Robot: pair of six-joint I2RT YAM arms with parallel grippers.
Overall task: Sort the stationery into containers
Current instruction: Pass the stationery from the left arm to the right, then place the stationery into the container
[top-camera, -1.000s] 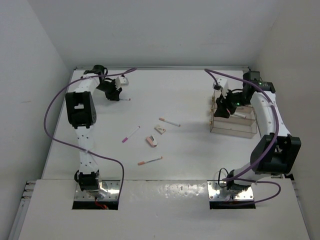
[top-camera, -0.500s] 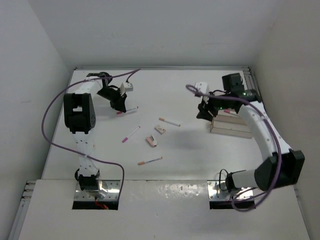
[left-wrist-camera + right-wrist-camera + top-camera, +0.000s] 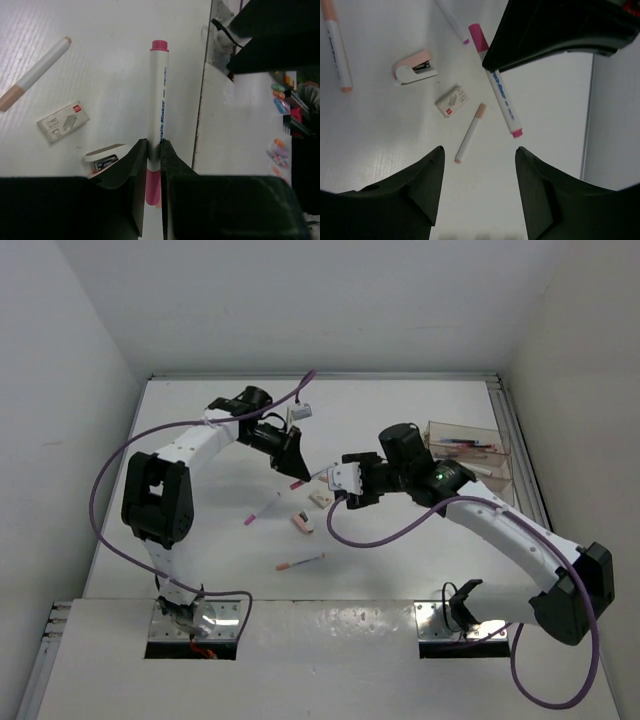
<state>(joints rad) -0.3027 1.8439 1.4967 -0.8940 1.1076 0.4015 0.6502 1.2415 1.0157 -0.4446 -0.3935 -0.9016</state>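
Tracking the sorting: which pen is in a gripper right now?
The pink-capped marker pinched in the left gripper; the other loose pens lie on the table.

A lab test cell: bare white walls (image 3: 300, 300) enclosing a robot table (image 3: 385, 580).

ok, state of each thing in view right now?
left pincer: shut on the pink-capped marker
pink-capped marker: held, not yet in the clear box
right pincer: open, empty
clear box: open-topped, some pens inside
stapler: loose on the table
staple box: loose on the table
peach-tipped pen: lying loose on the table
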